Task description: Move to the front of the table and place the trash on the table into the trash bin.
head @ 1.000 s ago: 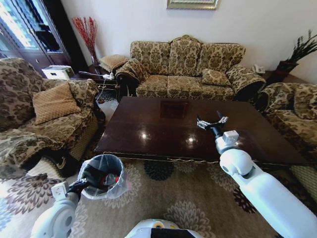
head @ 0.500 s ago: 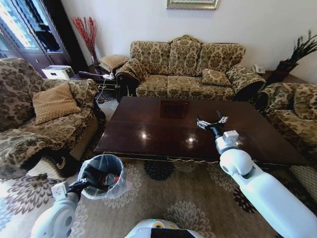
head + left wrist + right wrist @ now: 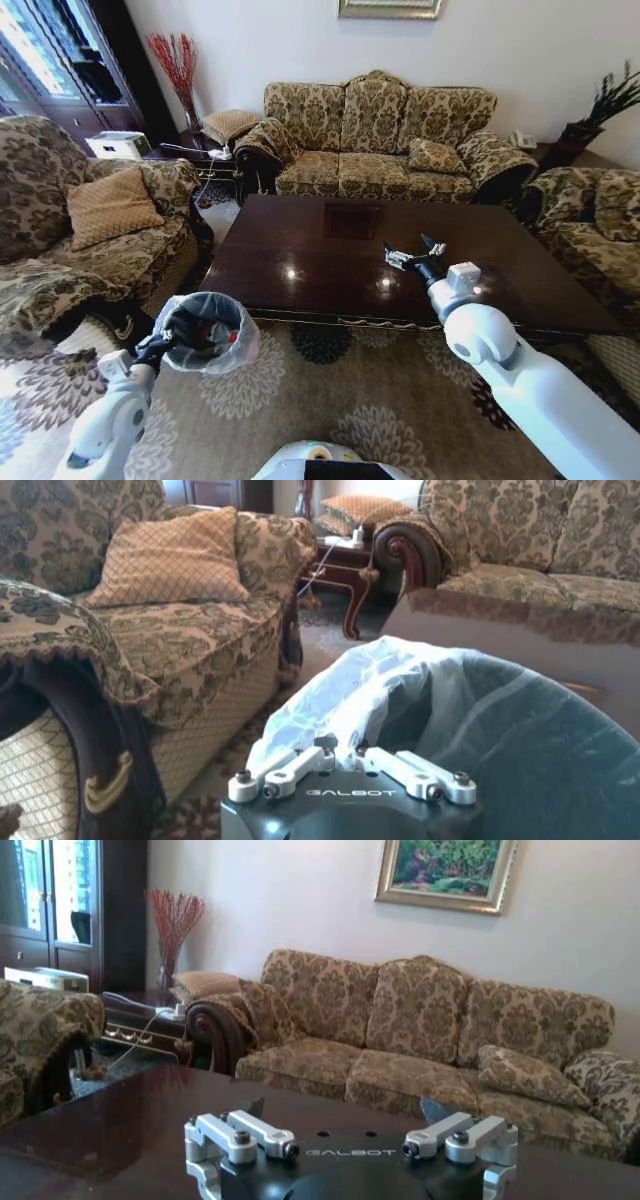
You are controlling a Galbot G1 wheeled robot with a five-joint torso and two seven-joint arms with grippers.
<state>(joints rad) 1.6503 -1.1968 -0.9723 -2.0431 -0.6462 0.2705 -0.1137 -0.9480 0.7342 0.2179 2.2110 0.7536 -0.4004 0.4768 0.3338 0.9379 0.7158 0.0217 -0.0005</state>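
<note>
The large rectangular dark reddish-brown glossy wooden table (image 3: 330,265) stands on a patterned floral rug (image 3: 360,400), ringed by brocade sofas on the far side and both flanks, with open carpet along its near edge. The right gripper (image 3: 414,251) hovers over the table's right-centre surface, fingers spread wide and holding nothing. The small round dark trash bin with a crinkly translucent white liner (image 3: 208,330) sits off the table's near-left corner, close beside the left sofa's arm; dark and red items lie inside. The left gripper (image 3: 160,343) is pinched onto the bin's liner (image 3: 330,705) at the near rim, fingers pressed together. No trash is visible on the tabletop
</note>
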